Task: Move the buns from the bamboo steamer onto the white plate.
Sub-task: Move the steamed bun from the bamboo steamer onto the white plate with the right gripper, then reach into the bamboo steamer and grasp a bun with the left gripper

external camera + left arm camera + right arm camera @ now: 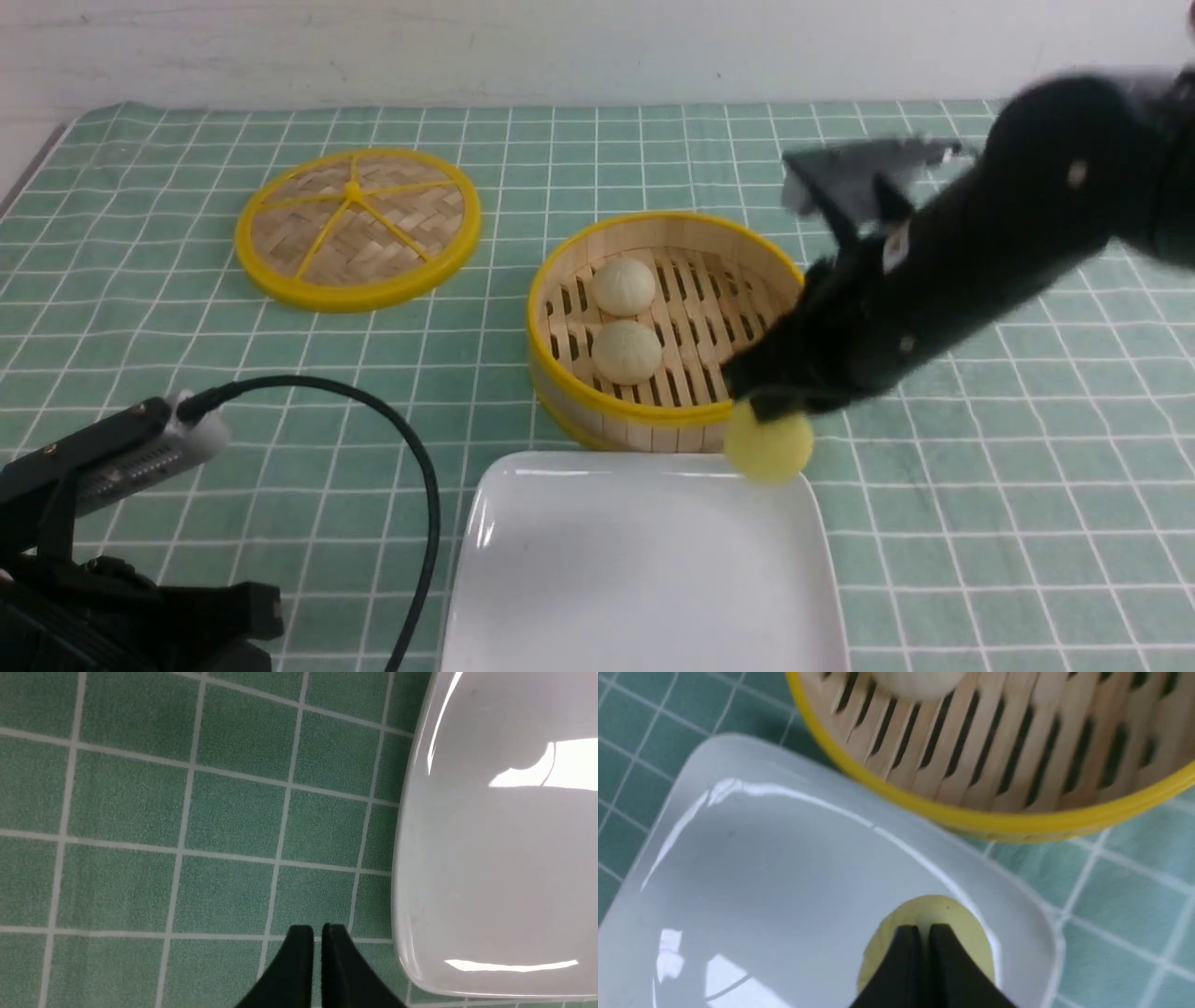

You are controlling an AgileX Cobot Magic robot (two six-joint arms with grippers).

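While the right claw [764,397] pinches the yellow bun [773,445], left claw [311,933] nearly closed

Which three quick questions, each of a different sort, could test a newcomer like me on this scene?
1. True or false: both pale buns lie in the bamboo steamer.
2. Fill in: the bun in the right hand is ____ in colour.
3. Which is nearer the robot: (a) the woven lid or (b) the white plate?

Key: 1 true; 2 yellow; 3 b.
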